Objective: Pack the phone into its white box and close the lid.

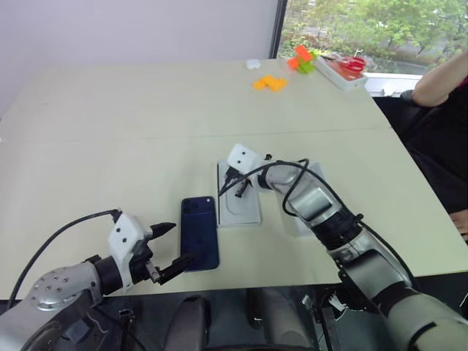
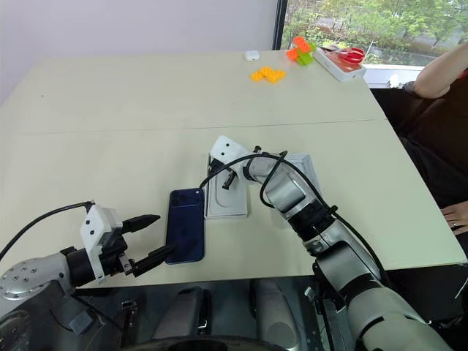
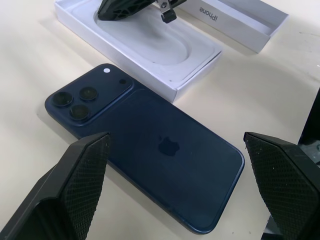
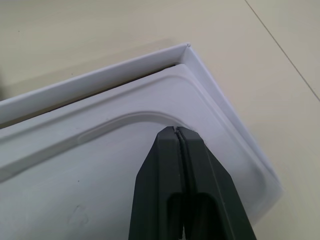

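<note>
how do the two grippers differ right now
The left gripper is open, fingers spread wide at the near end of the phone; the right gripper is shut, its tips over the white insert in the box. The left holds nothing; whether the right touches the insert is unclear. Both have black fingers.

Left gripper (image 1: 170, 248) low, jaws spread wide; right gripper (image 4: 177, 131) stretched forward, jaws pressed together.

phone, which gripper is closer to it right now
Left. The left gripper hangs open at the phone's near end, one finger tip by its edge. The right gripper is shut over the white box beside the phone.
</note>
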